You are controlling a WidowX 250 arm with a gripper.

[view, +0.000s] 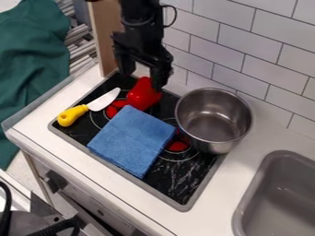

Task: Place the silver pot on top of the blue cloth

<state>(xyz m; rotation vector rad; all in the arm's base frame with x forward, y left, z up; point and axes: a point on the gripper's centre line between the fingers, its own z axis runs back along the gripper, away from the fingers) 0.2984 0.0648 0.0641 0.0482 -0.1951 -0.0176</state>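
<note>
The black gripper (142,79) hangs in the upper middle of the frame, its fingers spread wide apart with nothing pinched between them. One red object (144,94) lies just below, near the fingertips; whether they touch it I cannot tell.

Outward from there, on the black stove top (175,182), lie one knife (104,100), its yellow handle toward the lower left and its pale blade toward the upper right, and one folded blue cloth (132,140), left of centre. The cloth is flat, slightly longer from upper right to lower left.

There is one silver pot (212,120), right of centre, just beside the cloth's right corner and not on it. It stands upright, its round mouth facing up and its axis vertical, overlapping the stove's right side and the white table (212,196) in this view.

One grey sink (280,193) is at the lower right, a tiled wall (246,41) at the upper right, and green fabric (31,50) at the upper left.
</note>
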